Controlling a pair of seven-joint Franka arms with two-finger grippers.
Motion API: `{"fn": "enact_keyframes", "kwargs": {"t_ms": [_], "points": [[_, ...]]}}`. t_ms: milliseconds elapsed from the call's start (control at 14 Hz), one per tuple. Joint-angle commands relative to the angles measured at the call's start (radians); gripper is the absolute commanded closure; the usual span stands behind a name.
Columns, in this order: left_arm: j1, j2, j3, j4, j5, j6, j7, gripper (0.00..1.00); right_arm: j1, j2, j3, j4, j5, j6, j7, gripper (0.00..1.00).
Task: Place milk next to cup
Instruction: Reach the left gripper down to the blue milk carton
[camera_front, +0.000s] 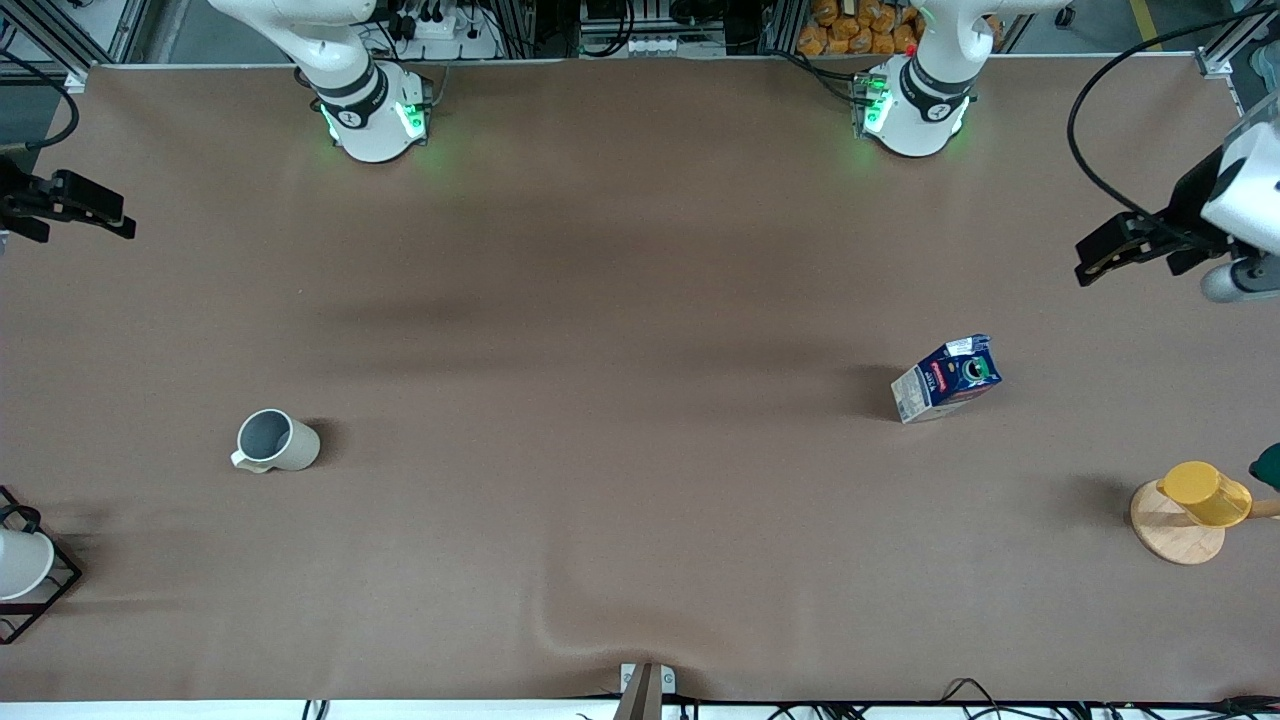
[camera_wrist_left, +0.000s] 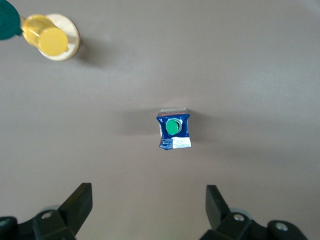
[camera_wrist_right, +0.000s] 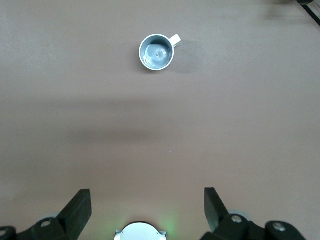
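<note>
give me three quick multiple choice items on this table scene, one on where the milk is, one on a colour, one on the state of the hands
1. Where does the milk stand?
A. toward the left arm's end of the table
B. inside the cup
C. on the wooden disc

2. What colour is the inside of the cup?
A. red
B. grey-blue
C. yellow

3. How are the two hands?
A. both open and holding nothing
B. left shut on the milk
C. right shut on the cup

Answers:
1 A: the milk stands on the table at that end.
2 B: the cup shows grey-blue inside.
3 A: the left hand and right hand have fingers spread, nothing between.
</note>
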Motion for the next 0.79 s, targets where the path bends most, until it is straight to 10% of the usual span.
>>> {"fn": "enact_keyframes", "kwargs": {"t_ms": [0,714], "points": [[-0.001,0.049,-0.007,-0.026,-0.020,0.040,-0.028,0.00,-0.011,0.008,0.008,0.001,-0.007,0.007,0.004,0.00],[0.009,0.166,-0.007,-0.215,-0.020,0.287,-0.031,0.00,-0.019,0.215,0.008,-0.029,-0.007,0.211,-0.002,0.00]]}}
